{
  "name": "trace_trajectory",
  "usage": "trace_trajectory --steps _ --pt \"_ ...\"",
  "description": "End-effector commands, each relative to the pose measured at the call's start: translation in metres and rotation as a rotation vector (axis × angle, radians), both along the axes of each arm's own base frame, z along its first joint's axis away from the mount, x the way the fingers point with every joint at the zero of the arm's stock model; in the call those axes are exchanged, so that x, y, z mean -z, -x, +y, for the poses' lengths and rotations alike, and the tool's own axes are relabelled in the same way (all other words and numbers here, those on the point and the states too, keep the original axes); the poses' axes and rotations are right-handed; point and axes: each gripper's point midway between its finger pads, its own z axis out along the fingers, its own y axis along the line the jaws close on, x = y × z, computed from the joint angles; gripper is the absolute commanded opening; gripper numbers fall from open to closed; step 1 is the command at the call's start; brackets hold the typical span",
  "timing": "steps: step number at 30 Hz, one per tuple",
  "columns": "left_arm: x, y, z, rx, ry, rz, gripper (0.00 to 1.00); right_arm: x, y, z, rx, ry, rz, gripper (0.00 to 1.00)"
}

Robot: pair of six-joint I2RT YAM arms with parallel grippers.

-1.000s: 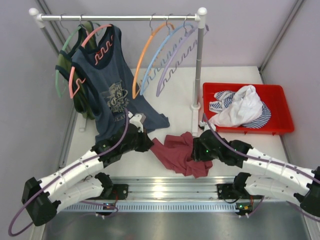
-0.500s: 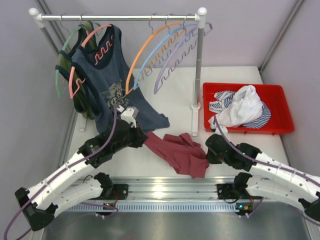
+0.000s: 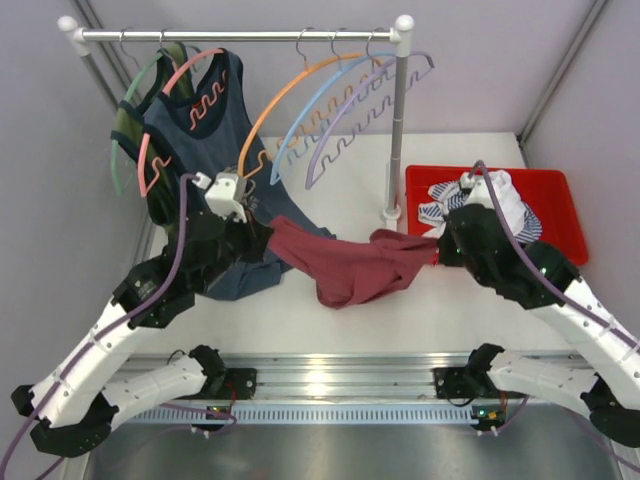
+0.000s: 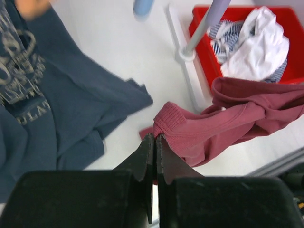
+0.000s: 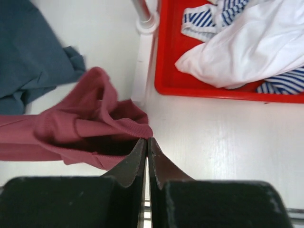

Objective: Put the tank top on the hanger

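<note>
Spreading looks like the step in hand. The tank top (image 3: 350, 268) is slung between both arms over the middle of the surface (image 3: 470, 310), somewhat toward its near edge. The left end effector (image 4: 155, 138) is clamped shut on a ribbed edge at the garment's left end. The right end effector (image 5: 146, 141) is pinched together on a fold at its right end. I cannot tell whether the sagging belly of the cloth touches the surface.

Its long axis runs left to right, roughly parallel to the near edge, with the left end a little higher. The fabric is roped and bunched rather than opened flat, so neck and hem cannot be told apart.

The hanger (image 3: 290, 92) hangs by its hook from the rail at the back edge. It is tilted, with its lower shoulder tip pointing down toward the left arm, just beside the navy top (image 3: 215, 130).

Next, I judge, the cloth must be lowered toward the near edge and laid on the surface. An armhole or the neck then has to be opened wide enough to slip over that lower tip. Bunched as the cloth is, that may call for a fresh grip.
</note>
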Motion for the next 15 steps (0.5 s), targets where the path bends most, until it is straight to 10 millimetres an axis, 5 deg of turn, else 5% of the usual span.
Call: trace_trajectory --steps 1,2,5,6,9,12,13,15 --pt "-0.063 -0.012 0.015 -0.064 -0.002 -0.15 0.0 -0.06 -0.033 -0.022 0.034 0.063 -0.137 0.0" --pt "-0.091 -0.011 0.019 -0.064 0.018 -0.202 0.0 -0.074 -0.04 -0.023 0.036 0.052 -0.162 0.0" --pt "-0.134 -0.013 0.021 -0.063 0.034 -0.279 0.0 -0.121 -0.054 -0.027 0.045 0.043 -0.238 0.0" --pt "-0.139 -0.016 0.018 -0.059 0.026 -0.285 0.0 -0.14 -0.059 -0.025 0.044 0.033 -0.27 0.0" --pt "-0.154 -0.014 0.019 -0.045 0.018 -0.309 0.0 -0.155 -0.062 -0.023 0.038 0.021 -0.297 0.0" --pt "-0.138 -0.01 0.012 -0.001 0.006 -0.273 0.0 -0.141 -0.054 -0.017 0.01 -0.033 -0.275 0.0" --pt "-0.128 -0.007 0.006 0.028 0.013 -0.246 0.0 -0.107 -0.055 -0.013 -0.001 -0.013 -0.213 0.0" --pt "-0.087 -0.003 -0.003 0.073 -0.007 -0.162 0.0 -0.077 -0.039 -0.008 -0.018 -0.088 -0.165 0.0"
